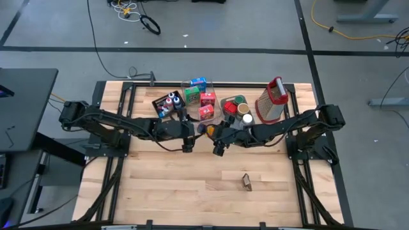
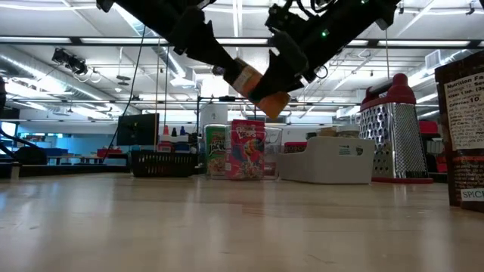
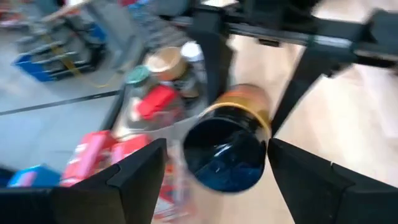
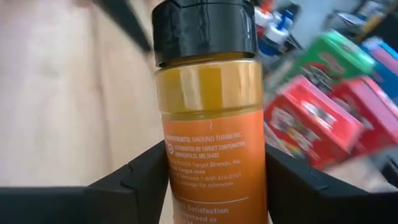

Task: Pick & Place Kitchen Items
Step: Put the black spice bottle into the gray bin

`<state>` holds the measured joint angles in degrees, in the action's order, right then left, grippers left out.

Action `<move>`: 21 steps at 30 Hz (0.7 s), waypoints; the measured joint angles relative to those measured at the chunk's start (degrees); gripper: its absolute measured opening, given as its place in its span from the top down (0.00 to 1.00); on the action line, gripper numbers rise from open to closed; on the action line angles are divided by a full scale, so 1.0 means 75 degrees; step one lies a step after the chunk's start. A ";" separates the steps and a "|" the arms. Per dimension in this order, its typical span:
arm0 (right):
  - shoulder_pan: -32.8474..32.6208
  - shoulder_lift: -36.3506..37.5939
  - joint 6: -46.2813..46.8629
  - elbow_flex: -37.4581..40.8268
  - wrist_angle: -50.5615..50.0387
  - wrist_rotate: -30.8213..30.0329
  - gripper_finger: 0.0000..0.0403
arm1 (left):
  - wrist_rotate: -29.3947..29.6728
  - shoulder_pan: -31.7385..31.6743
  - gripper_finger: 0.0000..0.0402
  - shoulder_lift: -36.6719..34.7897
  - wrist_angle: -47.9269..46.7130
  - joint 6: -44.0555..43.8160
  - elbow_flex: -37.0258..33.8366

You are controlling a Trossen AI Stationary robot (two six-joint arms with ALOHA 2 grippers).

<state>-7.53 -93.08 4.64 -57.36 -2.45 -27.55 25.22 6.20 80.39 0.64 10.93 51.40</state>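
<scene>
Clearly the right gripper point(image 4: 214, 186) has the ground turmeric jar point(image 4: 208, 118) clamped between its two dark fingers, which press the label's sides low on the jar; the jaws stand partly apart, as wide as the jar. The left gripper point(image 3: 208, 171) has its jaws spread wide on either side of the same jar's black cap point(image 3: 225, 154), with a gap showing at each finger, so it holds nothing.

From above, both grippers meet near the table's middle, just in front of the row of trays, left gripper point(image 1: 186, 133) and right gripper point(image 1: 219, 137) close together with only a sliver of orange between them. That view hides the jar almost wholly. The low view shows what the overhead one cannot: the jar point(image 2: 257, 89) hangs in the air, tilted, well clear of the wooden table point(image 2: 227, 227).

The right wrist view gives the jar's look: a clear plastic body filled with orange-yellow powder, a black screw cap, an orange label reading "ground turmeric". The left wrist view meets it cap-first, a round dark glossy disc with an amber rim behind.

Behind the jar stand red boxes point(image 4: 314, 121) and a green box point(image 4: 333, 56); a metal grater point(image 1: 271, 101) with a red handle stands at the right.
</scene>
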 joint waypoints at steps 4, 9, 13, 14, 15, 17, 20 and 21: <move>-0.0036 0.0009 0.0134 0.0000 -0.0497 -0.0616 0.44 | 0.1152 0.0003 0.29 -0.0073 -0.0509 0.0028 0.0188; -0.0161 0.0315 0.0221 0.0003 -0.1118 -0.1314 0.42 | 0.2307 -0.0012 0.32 -0.0415 -0.1269 -0.0186 0.0490; -0.0222 0.0821 0.0740 0.0006 -0.2002 -0.2204 0.41 | 0.2721 -0.0006 0.33 -0.0949 -0.1215 0.0004 0.0548; -0.0241 0.0960 0.0957 0.0036 -0.2305 -0.2304 0.41 | 0.2802 -0.0006 0.33 -0.1136 -0.1248 0.0037 0.0548; -0.0251 0.1063 0.1159 0.0075 -0.2546 -0.2378 0.41 | 0.2879 -0.0009 0.33 -0.1300 -0.1273 0.0035 0.0549; -0.0272 0.1233 0.1598 0.0325 -0.2614 -0.2462 0.41 | 0.2942 -0.0012 0.33 -0.1702 -0.1426 0.0046 0.0539; -0.0236 0.1311 0.1948 0.1107 -0.1762 -0.2956 0.41 | 0.2895 -0.0032 0.33 -0.2254 -0.1453 0.0061 0.0518; -0.0175 0.1311 0.1967 0.1422 -0.1251 -0.3145 0.41 | 0.2884 -0.0042 0.33 -0.2383 -0.1486 0.0063 0.0505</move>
<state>-8.84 -83.24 19.39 -46.69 -11.83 -51.14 46.85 5.88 62.51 -10.50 11.40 55.18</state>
